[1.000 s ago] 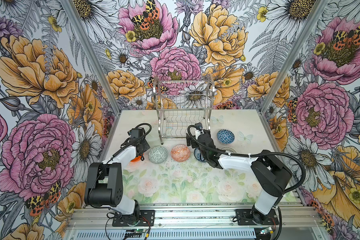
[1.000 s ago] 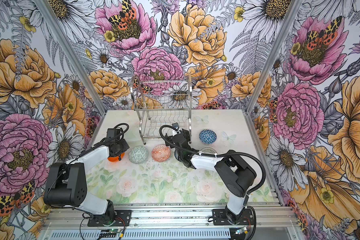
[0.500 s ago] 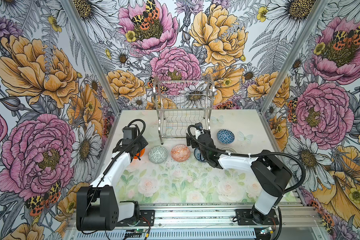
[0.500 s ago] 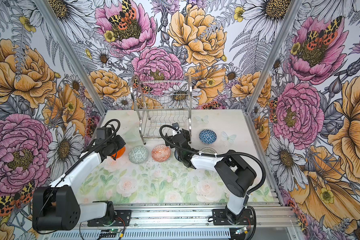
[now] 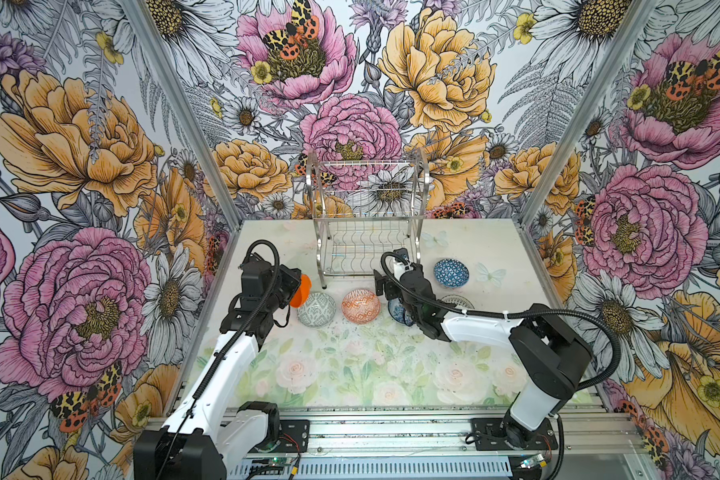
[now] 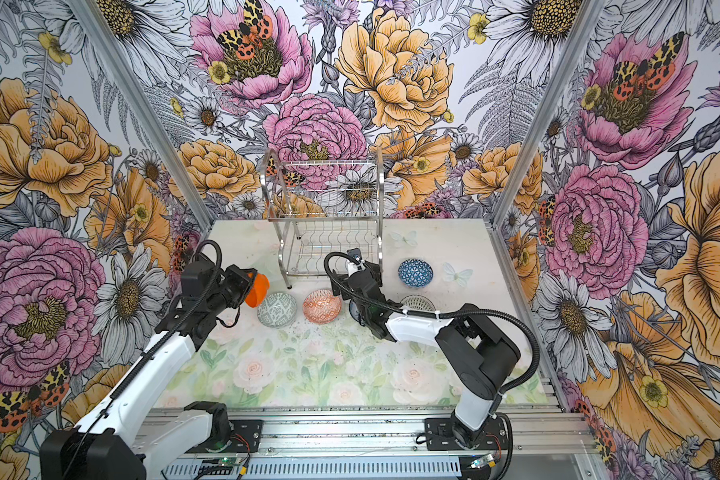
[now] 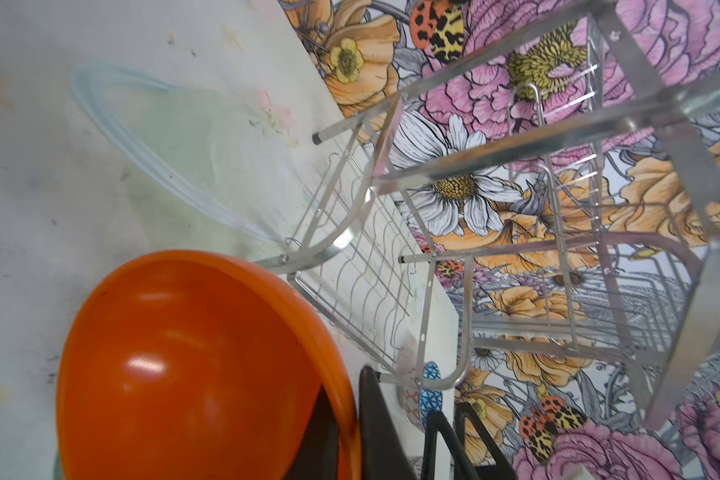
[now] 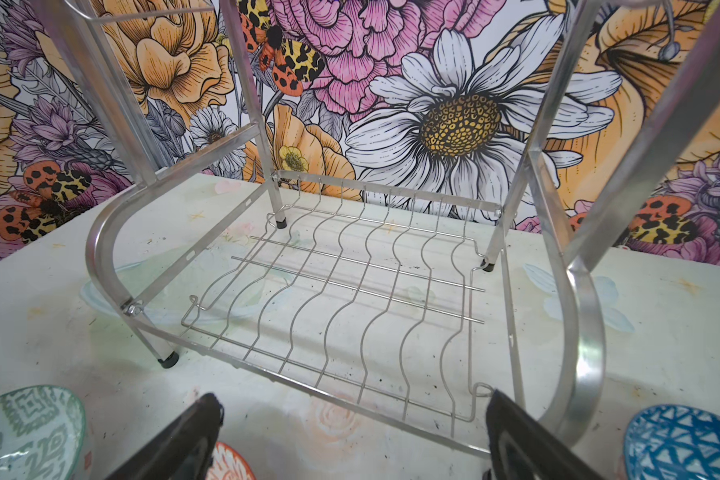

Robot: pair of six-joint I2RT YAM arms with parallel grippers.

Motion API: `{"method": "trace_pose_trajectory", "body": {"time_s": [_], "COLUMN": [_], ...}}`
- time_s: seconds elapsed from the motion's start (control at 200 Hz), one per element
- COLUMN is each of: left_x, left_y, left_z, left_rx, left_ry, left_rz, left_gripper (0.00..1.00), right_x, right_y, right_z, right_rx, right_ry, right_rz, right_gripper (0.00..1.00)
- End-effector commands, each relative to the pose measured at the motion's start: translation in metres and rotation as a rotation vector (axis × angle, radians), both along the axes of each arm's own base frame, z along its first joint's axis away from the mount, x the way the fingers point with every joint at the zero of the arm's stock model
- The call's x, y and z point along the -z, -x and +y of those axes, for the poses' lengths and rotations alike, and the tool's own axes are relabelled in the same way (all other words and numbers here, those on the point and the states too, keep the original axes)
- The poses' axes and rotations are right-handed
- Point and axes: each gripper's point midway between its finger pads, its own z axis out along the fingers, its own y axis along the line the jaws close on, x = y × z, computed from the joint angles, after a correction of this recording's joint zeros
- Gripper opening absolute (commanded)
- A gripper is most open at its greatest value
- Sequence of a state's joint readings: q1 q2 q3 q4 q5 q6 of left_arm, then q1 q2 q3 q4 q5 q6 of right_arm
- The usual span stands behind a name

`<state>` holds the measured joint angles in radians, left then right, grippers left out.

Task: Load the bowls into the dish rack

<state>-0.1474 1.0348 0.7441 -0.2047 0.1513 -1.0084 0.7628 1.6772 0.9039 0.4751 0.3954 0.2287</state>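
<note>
Back of the surface (image 5: 350,365) stands the two-tier silver wire dish rack (image 5: 366,216), both tiers bare. The left arm has the job: the left pincer (image 7: 348,434) is clenched on the rim of the glossy plain-orange round bowl (image 7: 192,365). The bowl is held off the surface, tipped on edge, with the rack just beyond to its right. Facing the lower tier, the right pincer (image 8: 352,440) gapes wide and empty. The grey-green patterned bowl (image 5: 316,309) waits on the surface.

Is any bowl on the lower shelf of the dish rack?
No, in the right wrist view the dish rack has a bare lower shelf.
</note>
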Motion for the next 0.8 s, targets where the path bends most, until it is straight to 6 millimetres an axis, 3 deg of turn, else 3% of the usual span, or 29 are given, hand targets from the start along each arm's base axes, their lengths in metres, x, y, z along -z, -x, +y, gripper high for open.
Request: {"method": "trace_pose_trajectory", "body": {"time_s": [0.0, 0.095, 0.23, 0.515, 0.666, 0.796], "left_x": [-0.039, -0.039, -0.029, 0.014, 0.044, 0.067], "left_y": [-0.004, 0.002, 0.012, 0.046, 0.061, 0.077], "left_z": [-0.044, -0.081, -0.118, -0.183, -0.198, -0.217], "left_rx": [0.092, 0.187, 0.279, 0.498, 0.586, 0.677], "left_ry": [0.049, -0.017, -0.13, -0.445, -0.671, -0.733], "left_rz": [-0.091, -0.072, -0.048, 0.05, 0.125, 0.166], "left_gripper": [0.0, 0.0, 0.0, 0.0, 0.0, 0.0], "right_x": [-0.04, -0.052, -0.06, -0.057, -0.064, -0.065], "right_y": [0.012, 0.018, 0.025, 0.029, 0.036, 0.04], "right_z": [-0.006, -0.031, -0.069, -0.161, -0.193, -0.206], "right_rx": [0.002, 0.077, 0.159, 0.308, 0.362, 0.383], "right_ry": [-0.069, -0.054, -0.015, -0.019, -0.046, -0.061], "right_rz": [-0.036, -0.037, -0.026, 0.08, 0.072, 0.074], "right_gripper": [1.0, 1.0, 0.99, 1.0, 1.0, 0.99]}}
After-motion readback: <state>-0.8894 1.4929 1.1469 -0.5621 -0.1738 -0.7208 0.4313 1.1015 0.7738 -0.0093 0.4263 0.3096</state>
